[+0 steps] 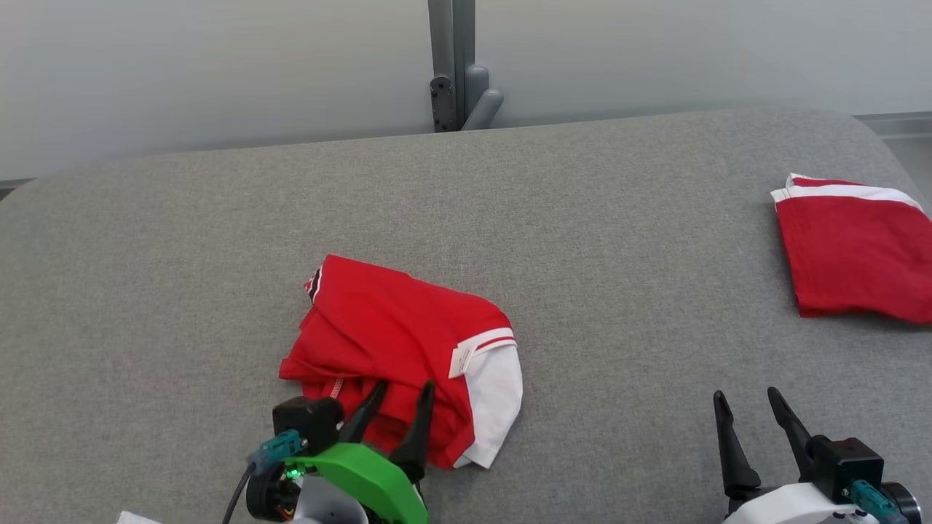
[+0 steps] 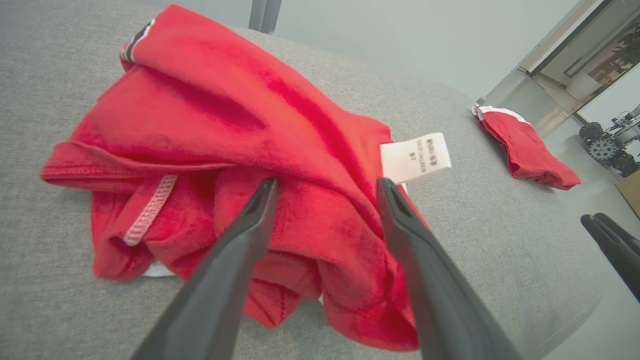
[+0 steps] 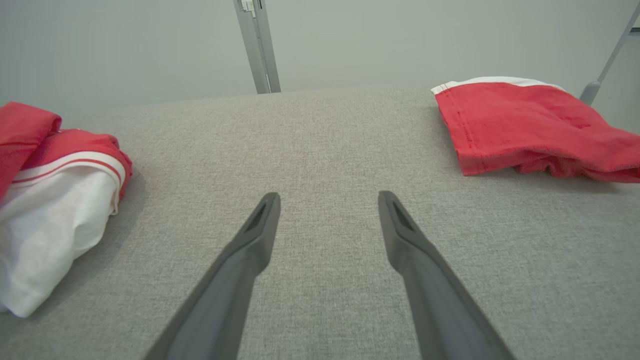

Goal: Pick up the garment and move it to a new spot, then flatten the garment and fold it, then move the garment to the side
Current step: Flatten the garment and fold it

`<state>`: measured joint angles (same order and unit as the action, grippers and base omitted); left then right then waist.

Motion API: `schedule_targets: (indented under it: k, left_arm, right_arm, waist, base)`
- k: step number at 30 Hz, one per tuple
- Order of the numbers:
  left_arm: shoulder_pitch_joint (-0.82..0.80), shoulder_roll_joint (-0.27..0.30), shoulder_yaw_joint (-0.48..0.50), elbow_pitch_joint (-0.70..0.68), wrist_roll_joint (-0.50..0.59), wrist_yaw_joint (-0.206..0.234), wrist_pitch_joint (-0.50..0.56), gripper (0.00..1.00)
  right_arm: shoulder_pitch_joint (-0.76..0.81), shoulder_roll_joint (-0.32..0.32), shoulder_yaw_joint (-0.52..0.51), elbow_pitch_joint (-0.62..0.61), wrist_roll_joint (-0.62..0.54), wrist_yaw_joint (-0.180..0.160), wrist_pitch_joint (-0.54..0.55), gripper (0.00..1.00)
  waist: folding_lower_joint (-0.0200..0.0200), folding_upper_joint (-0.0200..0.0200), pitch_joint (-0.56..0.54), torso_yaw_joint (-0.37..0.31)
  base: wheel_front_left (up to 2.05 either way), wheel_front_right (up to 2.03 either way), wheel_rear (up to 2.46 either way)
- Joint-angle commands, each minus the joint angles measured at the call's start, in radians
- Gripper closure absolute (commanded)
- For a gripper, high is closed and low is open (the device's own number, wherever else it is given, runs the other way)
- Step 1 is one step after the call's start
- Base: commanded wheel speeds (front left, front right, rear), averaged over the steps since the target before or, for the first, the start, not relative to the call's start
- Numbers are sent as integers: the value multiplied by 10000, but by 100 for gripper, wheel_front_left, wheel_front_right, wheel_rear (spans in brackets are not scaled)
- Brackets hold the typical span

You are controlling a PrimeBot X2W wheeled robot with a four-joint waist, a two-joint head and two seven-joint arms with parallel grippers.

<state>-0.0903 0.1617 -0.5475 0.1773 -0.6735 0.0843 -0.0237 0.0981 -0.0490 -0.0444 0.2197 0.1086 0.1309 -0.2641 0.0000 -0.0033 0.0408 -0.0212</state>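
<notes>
Grey fabric tabletop [image 1: 582,218], pale wall [image 1: 218,65], metal post [image 1: 451,58]

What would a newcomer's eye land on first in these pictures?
The crumpled red and white garment lies in the middle of the grey fabric table, with the left pincer open at its near edge. Next comes a second red garment, folded, at the table's right edge. The right pincer stands open over bare fabric.

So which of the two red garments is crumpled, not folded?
The red-and-white garment at the left gripper, heaped with its white label showing; the other garment lies folded flat at the far right.
</notes>
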Motion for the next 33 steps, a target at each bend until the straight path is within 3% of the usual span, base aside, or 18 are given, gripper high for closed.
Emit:
schedule_targets:
  k: [1,7,8,10,18,27,33]
  left_arm:
    - [-463,-169,65,392,-62,-169,-109,0]
    - [-1065,-394,130,1237,-175,-342,-288,0]
    - [-1120,-409,152,1361,-194,-343,-320,15]
    - [-1195,-415,187,1499,-253,-392,-365,100]
    - [-1120,56,489,888,-401,-344,-306,100]
    - [-256,1451,1528,-1684,-1397,-64,897,100]
    - [333,2256,2476,-1991,-2047,227,1258,100]
  right_arm:
    - [-4,-33,22,-13,19,-5,2,0]
    - [-118,-33,50,3,62,-5,2,0]
    - [-125,-33,51,1,65,-5,0,0]
    - [-109,-34,29,-5,61,-5,2,0]
    - [36,-34,-24,-13,65,-5,0,0]
    - [113,-34,-88,-25,58,-5,2,0]
    - [-4,-34,-37,14,95,-5,2,0]
  waist:
    - [0,33,35,-43]
    - [0,33,86,-196]
    - [0,33,86,-224]
    - [0,33,83,-275]
    - [0,33,41,-368]
    - [0,33,51,-112]
    - [0,33,91,44]
  base:
    - [0,0,0]
    - [0,0,0]
    - [0,0,0]
    - [0,0,0]
    - [0,0,0]
    - [0,0,0]
    - [0,0,0]
